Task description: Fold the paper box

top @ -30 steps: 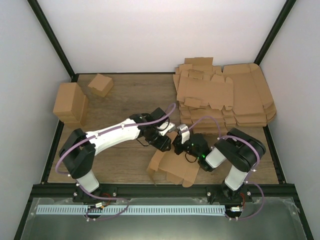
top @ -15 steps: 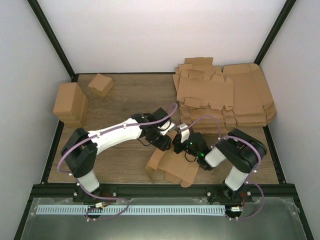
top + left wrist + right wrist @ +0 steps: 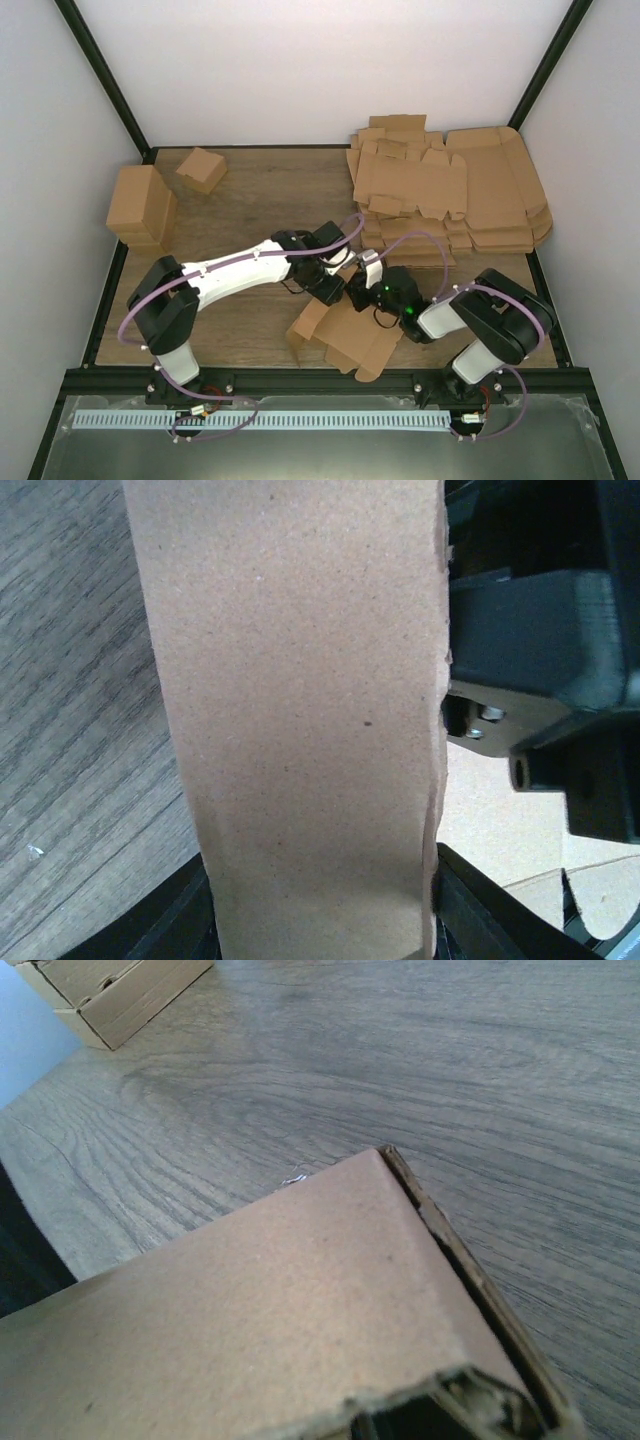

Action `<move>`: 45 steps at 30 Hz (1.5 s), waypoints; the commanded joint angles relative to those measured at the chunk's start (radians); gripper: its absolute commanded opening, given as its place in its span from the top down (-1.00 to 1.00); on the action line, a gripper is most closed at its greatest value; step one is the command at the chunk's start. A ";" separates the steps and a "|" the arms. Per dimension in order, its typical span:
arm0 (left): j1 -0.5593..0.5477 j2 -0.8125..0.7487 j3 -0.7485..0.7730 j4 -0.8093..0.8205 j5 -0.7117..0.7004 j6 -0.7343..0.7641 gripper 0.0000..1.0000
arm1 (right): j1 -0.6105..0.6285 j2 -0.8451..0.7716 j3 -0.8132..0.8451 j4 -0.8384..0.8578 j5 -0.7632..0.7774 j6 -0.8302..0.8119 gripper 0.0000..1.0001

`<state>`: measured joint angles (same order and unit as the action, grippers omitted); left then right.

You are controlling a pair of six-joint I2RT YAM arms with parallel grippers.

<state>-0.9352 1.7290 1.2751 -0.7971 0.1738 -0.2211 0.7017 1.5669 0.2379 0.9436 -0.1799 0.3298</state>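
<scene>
The paper box [image 3: 348, 338] is a partly folded brown cardboard piece lying near the table's front middle, with flaps raised. Both arms meet at its far edge. My left gripper [image 3: 332, 286] reaches in from the left. In the left wrist view its gripper [image 3: 320, 920] has a raised strip of the paper box [image 3: 300, 700] filling the gap between the black fingers [image 3: 480, 910]. My right gripper [image 3: 360, 290] comes from the right and sits against the same edge. In the right wrist view a folded wall of the paper box [image 3: 260, 1310] covers its fingers.
A pile of flat cardboard sheets [image 3: 450, 195] fills the back right corner. A small cube-like box [image 3: 201, 169] and a taller brown box [image 3: 140, 207] stand at the back left. Black frame posts edge the wooden table [image 3: 260, 190].
Both grippers and the paper box have shifted a little to the right and toward the front. The left arm stretches further out, and the right arm's elbow has swung right.
</scene>
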 commanded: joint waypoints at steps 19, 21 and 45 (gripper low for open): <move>-0.014 0.091 0.113 -0.095 -0.071 0.080 -0.02 | -0.004 -0.195 -0.083 -0.129 0.036 0.009 0.60; -0.013 0.096 0.117 -0.100 -0.082 0.084 -0.02 | -0.004 -0.220 -0.084 -0.170 0.030 0.014 0.60; -0.014 0.129 0.156 -0.149 -0.077 0.150 -0.02 | -0.007 -0.243 -0.027 -0.286 0.338 0.001 -0.07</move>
<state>-0.9432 1.8462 1.4082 -0.9218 0.0826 -0.1001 0.6971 1.2968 0.1669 0.5972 0.1135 0.3779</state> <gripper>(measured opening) 0.513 0.534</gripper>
